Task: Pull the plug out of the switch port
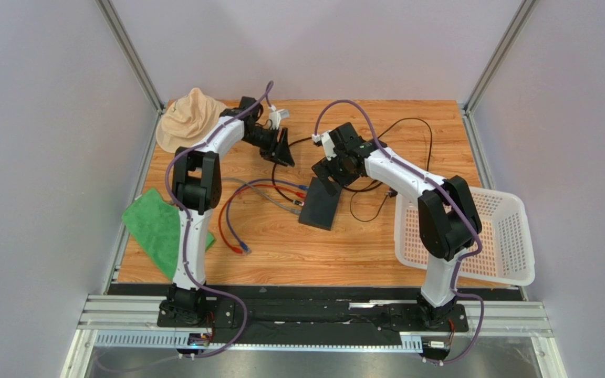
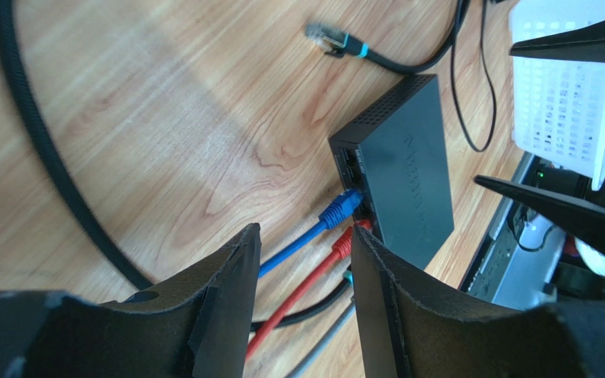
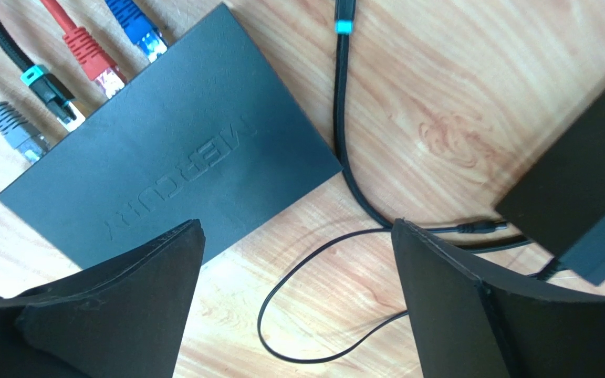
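The switch [image 1: 320, 206] is a flat matte-black box lying mid-table, also in the left wrist view [image 2: 404, 181] and the right wrist view [image 3: 179, 157]. Several plugs sit in its socket edge: blue [image 2: 339, 209] [image 3: 136, 27], red [image 2: 345, 240] [image 3: 89, 55], black with a teal band [image 3: 49, 90] and grey [image 3: 14, 130]. My left gripper [image 1: 282, 150] [image 2: 304, 236] is open and empty, above the table short of the plugs, with the blue and red cables showing between its fingers. My right gripper [image 1: 333, 169] [image 3: 298, 228] is open and empty, over the switch's far end.
A black power adapter [image 3: 590, 197] and a thin black cable [image 3: 306, 315] lie beside the switch. A loose black cable with a teal-banded plug [image 2: 337, 39] lies behind. A white basket [image 1: 471, 236] stands right, a green cloth [image 1: 156, 224] left, a beige hat [image 1: 190, 118] back left.
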Robot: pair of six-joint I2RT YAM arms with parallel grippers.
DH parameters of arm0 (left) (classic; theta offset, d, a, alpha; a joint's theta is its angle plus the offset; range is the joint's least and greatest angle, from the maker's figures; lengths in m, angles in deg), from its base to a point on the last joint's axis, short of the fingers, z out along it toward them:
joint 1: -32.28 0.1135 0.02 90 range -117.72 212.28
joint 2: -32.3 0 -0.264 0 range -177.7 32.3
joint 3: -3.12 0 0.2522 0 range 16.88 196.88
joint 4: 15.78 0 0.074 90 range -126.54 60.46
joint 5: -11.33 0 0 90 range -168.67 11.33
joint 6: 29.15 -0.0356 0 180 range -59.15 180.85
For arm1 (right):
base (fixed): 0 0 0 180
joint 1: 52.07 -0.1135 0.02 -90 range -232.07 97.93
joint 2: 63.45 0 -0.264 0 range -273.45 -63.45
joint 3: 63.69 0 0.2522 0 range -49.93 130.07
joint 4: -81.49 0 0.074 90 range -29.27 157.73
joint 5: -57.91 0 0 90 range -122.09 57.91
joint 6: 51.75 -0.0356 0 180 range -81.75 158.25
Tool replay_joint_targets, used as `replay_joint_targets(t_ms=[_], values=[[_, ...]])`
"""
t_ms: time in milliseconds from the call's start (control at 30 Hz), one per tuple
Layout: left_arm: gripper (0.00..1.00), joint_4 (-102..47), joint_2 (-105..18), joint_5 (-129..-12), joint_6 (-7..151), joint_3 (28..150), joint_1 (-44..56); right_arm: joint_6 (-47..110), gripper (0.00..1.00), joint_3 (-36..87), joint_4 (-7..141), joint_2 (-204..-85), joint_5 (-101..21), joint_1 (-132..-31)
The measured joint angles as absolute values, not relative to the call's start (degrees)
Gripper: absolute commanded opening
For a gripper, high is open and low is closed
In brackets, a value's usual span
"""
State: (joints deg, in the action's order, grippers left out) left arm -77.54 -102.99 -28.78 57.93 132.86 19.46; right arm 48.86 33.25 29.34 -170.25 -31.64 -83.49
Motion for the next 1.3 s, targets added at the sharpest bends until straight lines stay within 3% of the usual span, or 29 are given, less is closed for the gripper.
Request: replay_joint_targets(t_ms=[200, 333, 567, 800, 1033, 1300], values=[[0.54, -77.28, -105.28, -27.05, 59.42, 132.25, 19.03, 45.52, 0.82, 33.25, 26.19, -170.41, -43.44, -80.28], [0.54, -73.92, -105.28, -25.31, 62.04, 128.77, 18.85, 44.78, 0.80, 33.49, 24.16, -172.86, -51.62, -78.86], [0.54, -72.96, -105.17, -24.98, 64.03, 124.08, 17.91, 43.16, 0.71, 36.02, 21.53, -180.66, -53.91, -78.79], [0.52, -70.51, -100.91, -26.09, 64.36, 116.95, 17.30, 42.50, 0.60, 50.23, 18.60, -189.25, -54.17, -78.66], [0.52, -68.56, -97.06, -26.25, 65.34, 109.47, 18.28, 44.19, 0.60, 59.54, 17.38, -195.11, -55.57, -79.45], [0.52, -69.24, -96.23, -27.03, 65.50, 108.47, 18.26, 46.50, 0.66, 61.05, 18.63, -195.02, -52.14, -80.50]])
